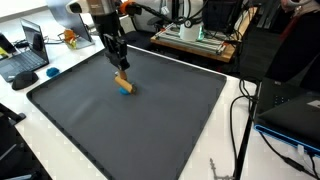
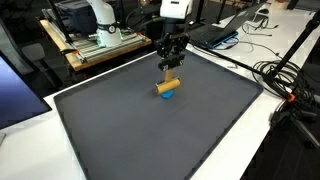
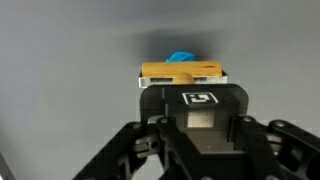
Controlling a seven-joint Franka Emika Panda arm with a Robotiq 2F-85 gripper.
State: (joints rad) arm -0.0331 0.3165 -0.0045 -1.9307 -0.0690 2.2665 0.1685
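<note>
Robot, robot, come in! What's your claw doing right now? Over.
Gripper shut on small tan wooden roller. Small blue piece right under it, on dark grey mat. Black cables lie off the mat, none in the way.

**Matt mat, bare wood, black plastic**

The mat [image 1: 150, 115] is looking dark grey and matt. Its face is smooth and even (rubber or cloth, it cannot be told), and it is giving back no glare in both exterior views. The roller [image 3: 180, 73] is showing as pale tan wood, dull and unvarnished. The blue piece [image 3: 182, 57] is reading as soft modelling dough, lumpy and creased. The gripper [image 1: 120, 68] is appearing as matt black plastic or coated metal, and in the wrist view it is carrying a white printed label [image 3: 199, 98]. The table [image 2: 272, 140] is looking white, hard and smooth, with a faint gloss. The cables [image 1: 238, 125] are showing black, rubbery sheaths.
</note>
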